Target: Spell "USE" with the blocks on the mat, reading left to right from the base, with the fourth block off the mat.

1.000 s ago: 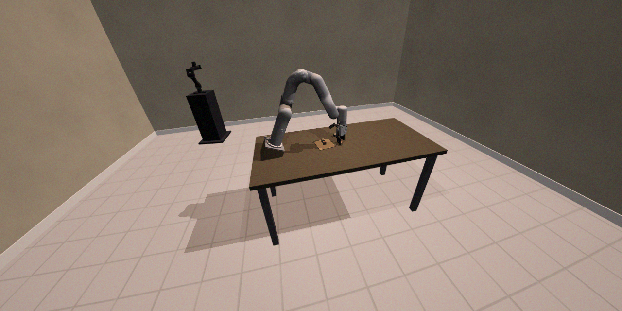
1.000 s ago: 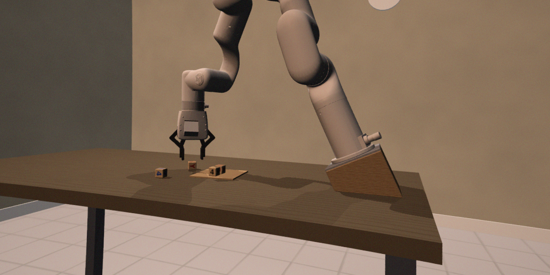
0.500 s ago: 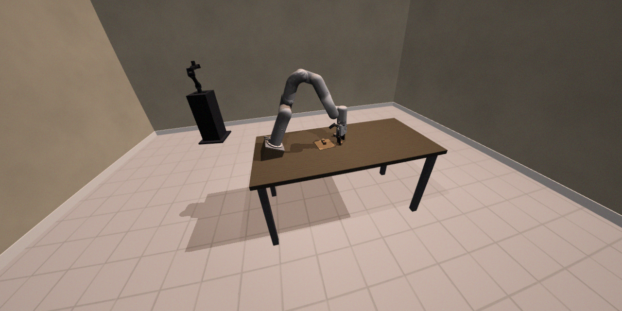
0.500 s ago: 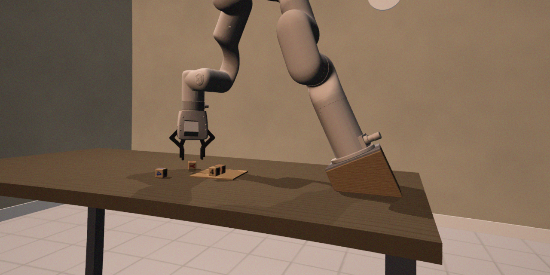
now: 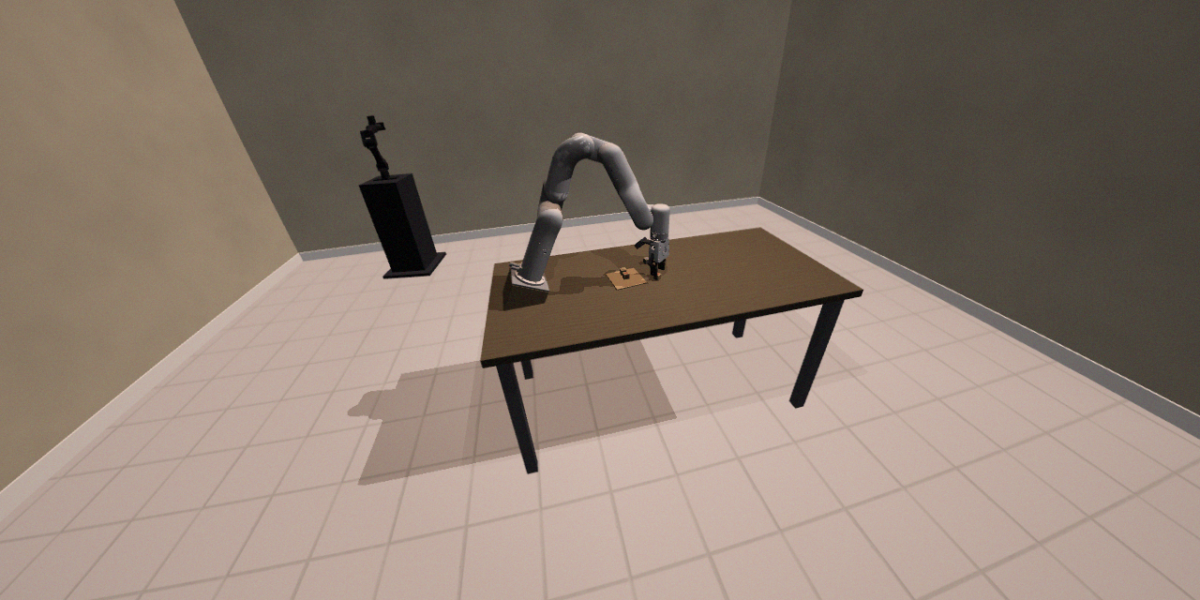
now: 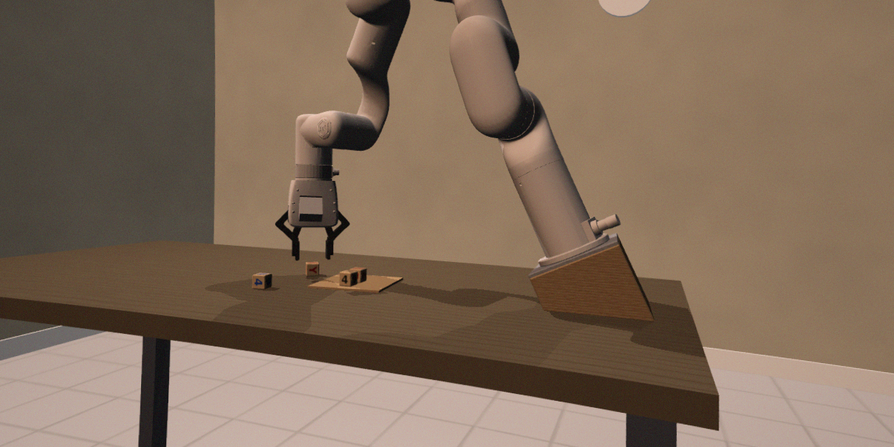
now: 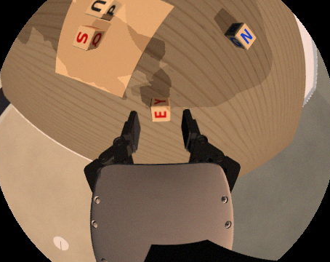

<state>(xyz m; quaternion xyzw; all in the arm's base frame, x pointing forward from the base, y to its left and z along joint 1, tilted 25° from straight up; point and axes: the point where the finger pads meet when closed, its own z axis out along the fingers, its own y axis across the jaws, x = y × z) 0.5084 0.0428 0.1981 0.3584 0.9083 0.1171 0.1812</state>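
Plain walls (image 5: 503, 51) (image 6: 281, 69) (image 7: 310, 156) surround the wooden table (image 5: 755, 269) (image 6: 500, 344) (image 7: 99, 127), with the arm's base (image 5: 541, 288) (image 6: 600, 288) set beside one short edge, so that reading runs outward from there. Between that edge and the middle of the tabletop lies the mat (image 5: 633, 281) (image 6: 381, 285) (image 7: 96, 69), flat, a stage for the word. On it the U block (image 5: 623, 270) (image 6: 348, 279) (image 7: 97, 7) and the S block (image 5: 625, 276) (image 6: 361, 273) (image 7: 83, 38) stand as neighbours, U nearer the long edge on the exterior camera's side, which puts it on the reader's left and S in the middle. Room remains on S's other side, presumably for the last letter. That letter, the E block (image 6: 312, 268) (image 7: 160, 113), sits off the mat, toward the far short edge, its E face up. Above it hangs the gripper (image 5: 658, 272) (image 6: 311, 256) (image 7: 160, 118), its jaws moderately wide and holding nothing, a finger lined up to either side, likely to straddle the block on the way down. The N block (image 5: 646, 261) (image 6: 261, 281) (image 7: 245, 36) lies off the mat, closer to the exterior camera's long edge, where the spare belongs. Lowering straight seems the next need; a skewed grip could spoil E's upright reading.
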